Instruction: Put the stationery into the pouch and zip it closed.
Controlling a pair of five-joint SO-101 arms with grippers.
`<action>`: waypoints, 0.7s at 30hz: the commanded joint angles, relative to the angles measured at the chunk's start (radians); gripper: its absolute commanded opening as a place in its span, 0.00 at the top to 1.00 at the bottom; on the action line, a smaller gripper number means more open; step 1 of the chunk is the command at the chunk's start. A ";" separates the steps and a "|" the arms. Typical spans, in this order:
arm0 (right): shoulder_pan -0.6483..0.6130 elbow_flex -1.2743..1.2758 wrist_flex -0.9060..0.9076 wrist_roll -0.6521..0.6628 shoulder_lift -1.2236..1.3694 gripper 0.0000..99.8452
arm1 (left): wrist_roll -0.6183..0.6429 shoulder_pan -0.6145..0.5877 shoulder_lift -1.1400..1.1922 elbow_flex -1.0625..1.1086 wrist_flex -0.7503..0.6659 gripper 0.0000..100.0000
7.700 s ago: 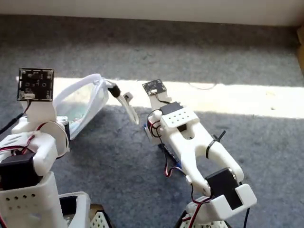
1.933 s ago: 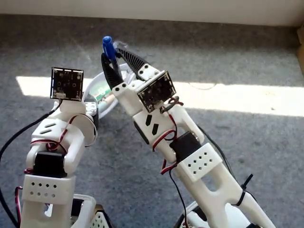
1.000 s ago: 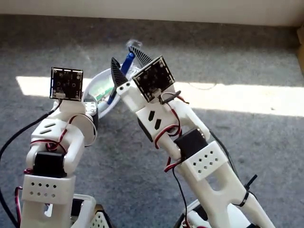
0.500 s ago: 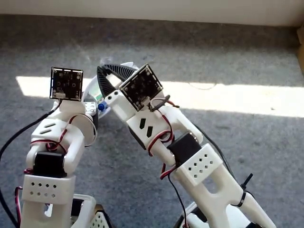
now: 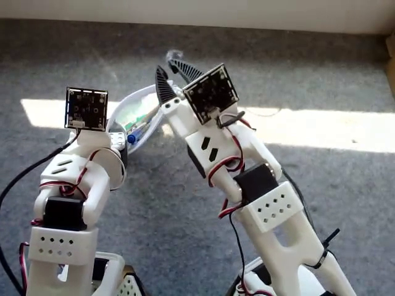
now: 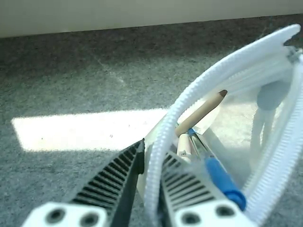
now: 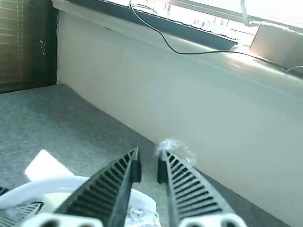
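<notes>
The left jaws are clamped on the zip rim of the clear pouch [image 6: 236, 66], which stands with its mouth open at the left of the grey carpeted surface [image 5: 308, 80]. A blue pen [image 6: 220, 177] and a pencil [image 6: 201, 111] lie side by side inside the pouch. The right jaws hang above the pouch's mouth, narrowly apart and holding nothing

Grey carpet [image 5: 308, 68] beneath white pouch [image 5: 137, 111]

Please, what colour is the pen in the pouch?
The pen is blue, best seen in the left wrist view.
</notes>
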 commanded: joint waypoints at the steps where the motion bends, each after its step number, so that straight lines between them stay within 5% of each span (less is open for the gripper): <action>1: 0.012 -0.177 0.189 0.003 -0.018 0.94 | 0.006 -0.027 0.005 0.027 -0.009 0.99; 9: 0.039 -0.429 0.639 0.008 -0.005 0.93 | 0.011 -0.027 0.005 0.027 -0.005 0.99; 16: 0.081 -0.332 0.759 0.003 -0.018 0.93 | 0.011 -0.027 0.007 0.028 -0.005 0.99; 21: 0.079 -0.148 0.684 0.002 -0.018 0.93 | 0.011 -0.027 0.007 0.028 -0.008 0.99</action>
